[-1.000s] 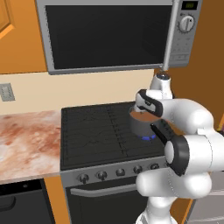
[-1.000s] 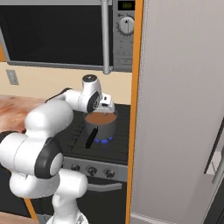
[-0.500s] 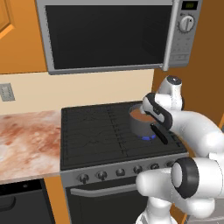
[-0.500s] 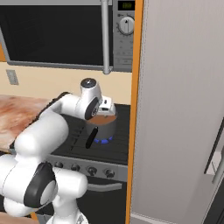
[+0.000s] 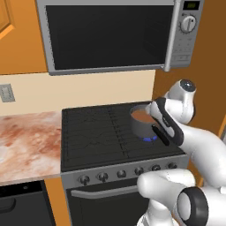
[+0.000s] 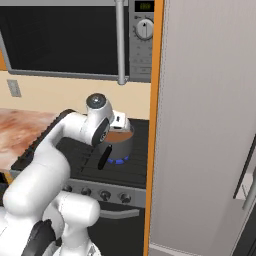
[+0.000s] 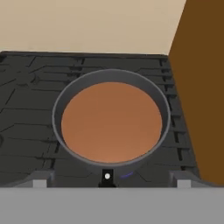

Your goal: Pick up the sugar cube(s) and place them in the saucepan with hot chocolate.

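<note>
In the left base view the saucepan [image 5: 142, 123] stands on the right front burner of the black stove [image 5: 92, 137], a blue flame showing at its foot, and brown liquid fills it almost to the rim. Its black handle [image 5: 160, 134] points toward the front right, lying just under the white arm, which bends over the pan's right side. The gripper is hidden behind the arm's wrist here, so I cannot tell how the jaws stand. A microwave [image 5: 114, 33] hangs above the stove, and a mottled reddish counter [image 5: 24, 143] lies to the left, with a wall outlet [image 5: 6, 93] above it. In the right base view the pan [image 6: 120, 143] sits behind the arm's wrist, its handle [image 6: 104, 157] angling down and toward the front, the blue flame visible beneath it; a tall grey panel [image 6: 205, 125] stands just to the right of the stove [image 6: 125, 167]. The hand is near the pan's rim, but the fingers are too hidden to read. In the hand view the pan [image 7: 70, 98] lies directly below, round and centred, brown liquid smooth across it, with grates around and an orange cabinet side [image 7: 201, 87] at the right. The finger tips [image 7: 40, 181] sit far apart at the bottom corners, nothing between them. The sugar cube cannot be made out.
</note>
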